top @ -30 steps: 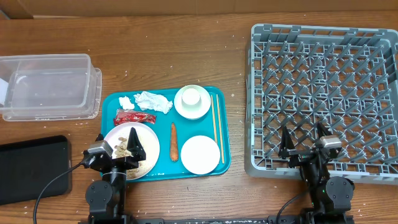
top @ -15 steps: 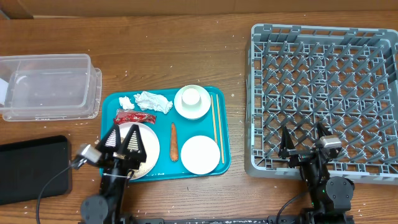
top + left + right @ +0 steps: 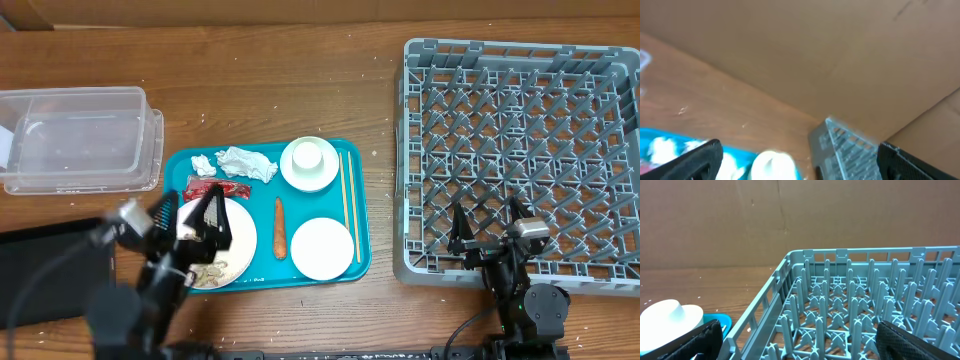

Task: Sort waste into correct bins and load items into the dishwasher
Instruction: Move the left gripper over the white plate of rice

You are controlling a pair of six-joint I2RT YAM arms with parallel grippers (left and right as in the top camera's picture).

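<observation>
Grainy wooden tabletop, pegged grey rack, left pincer and right pincer agape.

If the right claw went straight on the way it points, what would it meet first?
Probably the upright pegs of the grey dish rack directly ahead of the right claw; its height over them is unclear.

This looks like a robot test bench in a lab, not a real kitchen. A wooden desk is backed by plain brown cardboard, with a left arm and a right arm standing at its near edge. A grey dish rack sits bare on the desk, near a teal tray of dishes and scraps.
</observation>
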